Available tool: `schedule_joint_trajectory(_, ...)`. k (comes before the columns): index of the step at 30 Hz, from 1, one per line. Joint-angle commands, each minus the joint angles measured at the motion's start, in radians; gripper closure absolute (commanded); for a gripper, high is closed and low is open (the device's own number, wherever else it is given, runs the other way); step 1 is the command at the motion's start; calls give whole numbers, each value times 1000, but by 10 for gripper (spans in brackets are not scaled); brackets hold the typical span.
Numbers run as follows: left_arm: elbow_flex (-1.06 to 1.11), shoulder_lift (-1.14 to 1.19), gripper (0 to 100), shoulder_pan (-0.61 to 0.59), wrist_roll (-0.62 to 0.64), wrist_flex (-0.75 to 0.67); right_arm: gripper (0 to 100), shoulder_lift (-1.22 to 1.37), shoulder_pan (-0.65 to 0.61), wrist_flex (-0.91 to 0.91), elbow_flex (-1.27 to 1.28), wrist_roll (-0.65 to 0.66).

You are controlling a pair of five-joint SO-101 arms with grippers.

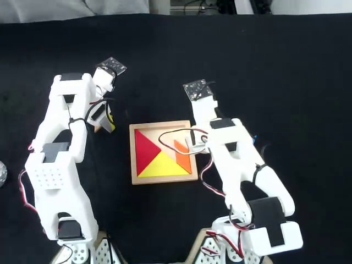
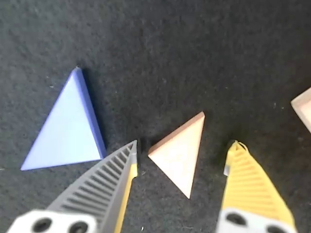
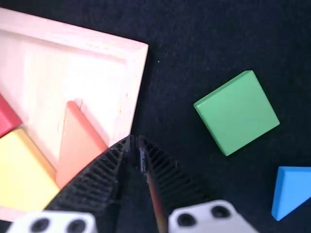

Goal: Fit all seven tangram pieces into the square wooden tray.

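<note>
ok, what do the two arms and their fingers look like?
Both the left arm and right arm are white blocky plastic links with black motor housings and loose red, black and white cables. The left arm has a perforated panel. Left fingers: ribbed wedges, one grey, one yellow. Right fingers: both black, ribbed, on white screw-holed bases.

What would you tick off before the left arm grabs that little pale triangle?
1. Left gripper open: ok.
2. Pale triangle between its fingers: ok.
3. Lilac triangle out of the fingers' way: ok, though near one.
4. Bare wood left in the tray: ok.
5. Right gripper clear of the tray: not ok, it hangs shut at the tray's edge.
6. Fingers low enough to pinch: cannot tell.
</note>
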Motion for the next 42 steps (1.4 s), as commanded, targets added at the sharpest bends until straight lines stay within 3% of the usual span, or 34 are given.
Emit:
schedule_joint_trajectory(1, -39, -5, 716, -15, -11, 9, 988, -62, 14, -20, -8, 8)
schedule_joint_trajectory(8, -28, -5, 850, -5, -48, 18, 988, -62, 14, -20, -8, 8)
schedule_joint_trajectory(13, -27, -8, 855, -8, -46, 25, 988, -62, 14, -20, -8, 8)
schedule_joint_trajectory(20, -131, -68, 859, 21, 2, 272, 988, -65, 17, -20, -8, 8)
schedule_joint_trajectory(24, -196, -183, 859, 73, 196, 425, 988, -68, 20, -20, -8, 8)
schedule_joint_trajectory(28, -213, -302, 859, 177, 578, 580, 988, -70, 46, -18, -12, 5)
schedule_joint_trajectory(31, -162, -393, 859, 263, 804, 592, 988, -70, 94, -14, -31, -2)
schedule_joint_trajectory(37, 85, -589, 859, 426, 1151, 394, 987, -70, 216, -14, -62, -106)
schedule_joint_trajectory(42, 415, -713, 855, 573, 1307, 49, 987, -70, 269, -14, -76, -137)
